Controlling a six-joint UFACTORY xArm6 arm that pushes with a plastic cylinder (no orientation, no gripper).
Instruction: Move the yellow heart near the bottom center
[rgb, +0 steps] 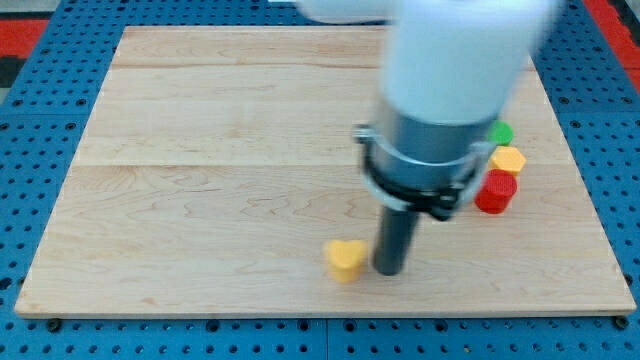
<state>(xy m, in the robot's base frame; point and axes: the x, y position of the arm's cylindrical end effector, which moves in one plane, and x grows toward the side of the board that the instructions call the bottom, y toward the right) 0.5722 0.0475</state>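
Yellow heart (345, 259) is seen just to the view's left of my tip (389, 271), near bottom center of the counter (200, 150) already. No gripper is fitted (a bare rod, so nothing is held). Only a short, slow nudge is advised, if any; overshoot off the bottom edge should be avoided. Green, yellow, red blocks (497, 190) sit close together, upper right.

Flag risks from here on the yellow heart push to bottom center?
1. My tip sits just to the view's right of the yellow heart; a further push probably carries it left, off center.
2. The heart lies close to the board's bottom edge; a downward nudge could tip it off.
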